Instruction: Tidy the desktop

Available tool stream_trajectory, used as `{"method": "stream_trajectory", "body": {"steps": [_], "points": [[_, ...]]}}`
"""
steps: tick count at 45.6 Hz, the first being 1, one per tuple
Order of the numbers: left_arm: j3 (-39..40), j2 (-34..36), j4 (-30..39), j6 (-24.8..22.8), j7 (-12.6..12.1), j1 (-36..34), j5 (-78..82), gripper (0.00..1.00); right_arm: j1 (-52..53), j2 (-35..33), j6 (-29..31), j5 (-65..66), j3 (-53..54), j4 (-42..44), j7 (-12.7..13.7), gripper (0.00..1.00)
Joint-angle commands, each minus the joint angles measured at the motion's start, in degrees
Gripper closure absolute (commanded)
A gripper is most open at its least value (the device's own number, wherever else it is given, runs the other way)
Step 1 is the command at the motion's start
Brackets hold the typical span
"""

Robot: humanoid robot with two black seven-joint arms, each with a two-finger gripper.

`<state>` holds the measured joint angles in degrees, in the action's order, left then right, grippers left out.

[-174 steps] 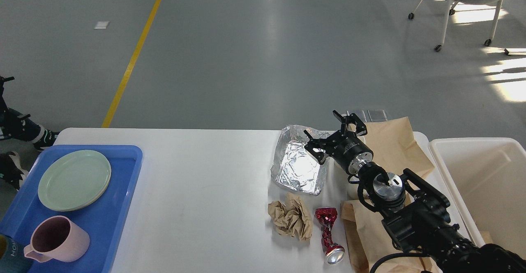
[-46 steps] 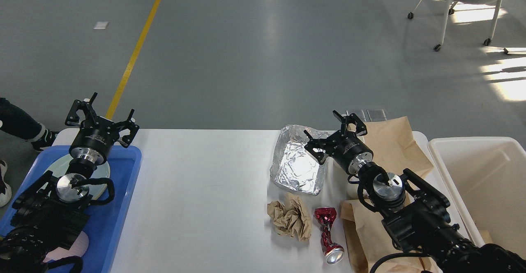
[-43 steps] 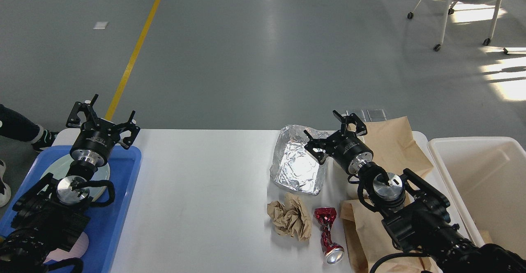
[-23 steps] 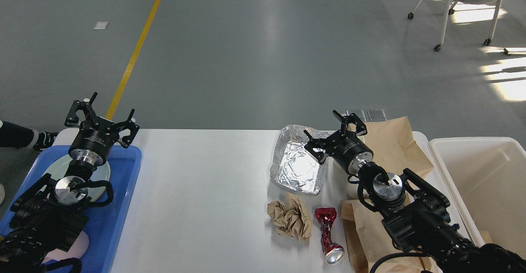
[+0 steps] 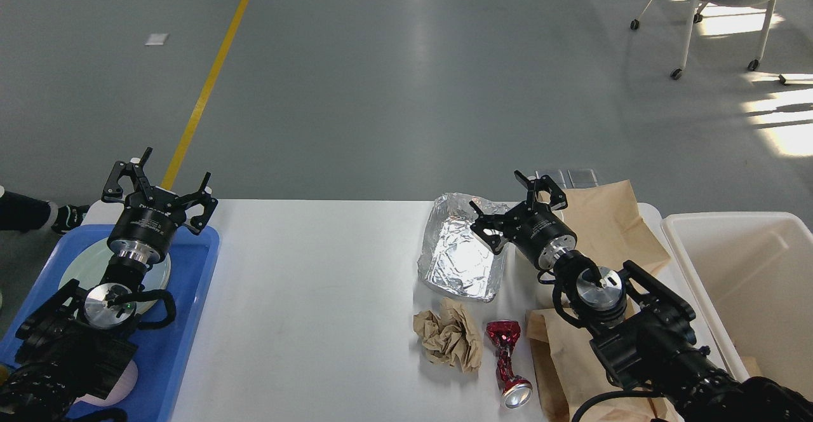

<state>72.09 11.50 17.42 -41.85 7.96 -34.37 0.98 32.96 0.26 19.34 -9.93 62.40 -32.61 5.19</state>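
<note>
The white desktop [image 5: 317,295] spans the lower view. On its right half lie a crumpled foil tray [image 5: 458,257], a crumpled brown paper ball [image 5: 450,334], a crushed red can [image 5: 507,361] and brown paper bags [image 5: 610,225]. My right gripper [image 5: 517,203] is open and empty, over the foil tray's right edge. My left gripper [image 5: 159,183] is open and empty, above the far end of the blue tray [image 5: 184,320], which holds a green plate [image 5: 86,263].
A cream-white bin [image 5: 749,282] stands off the desktop's right end. A pink cup [image 5: 120,384] is mostly hidden under my left arm. A wheeled chair [image 5: 724,2] stands far back right. A yellow line [image 5: 209,79] crosses the floor.
My left arm came into view over the blue tray since 3.8 s ago and has drifted slightly in the last second. The right arm and the rubbish have not moved.
</note>
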Motion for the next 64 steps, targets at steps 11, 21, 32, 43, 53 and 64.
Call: {"method": "stream_trajectory", "body": {"steps": [11,21,32,43,53,64], "points": [[0.0,0.4,0.0,-6.5,0.0,3.5,0.0,0.03,0.1,0.0,0.0,0.0,0.0,0.0,0.0,0.00],[0.1,0.4,0.0,-6.8,0.1,3.7,0.0,0.03,0.1,0.0,0.0,0.0,0.0,0.0,0.0,0.00],[0.1,0.4,0.0,-6.8,0.1,3.7,0.0,0.03,0.1,0.0,0.0,0.0,0.0,0.0,0.0,0.00],[0.1,0.4,0.0,-6.9,0.1,3.7,0.0,0.03,0.0,0.0,0.0,0.0,0.0,0.0,0.0,0.00],[0.1,0.4,0.0,-6.9,0.1,3.7,0.0,0.03,0.0,0.0,0.0,0.0,0.0,0.0,0.0,0.00],[0.1,0.4,0.0,-6.9,0.1,3.7,0.0,0.03,0.1,0.0,0.0,0.0,0.0,0.0,0.0,0.00]]}}
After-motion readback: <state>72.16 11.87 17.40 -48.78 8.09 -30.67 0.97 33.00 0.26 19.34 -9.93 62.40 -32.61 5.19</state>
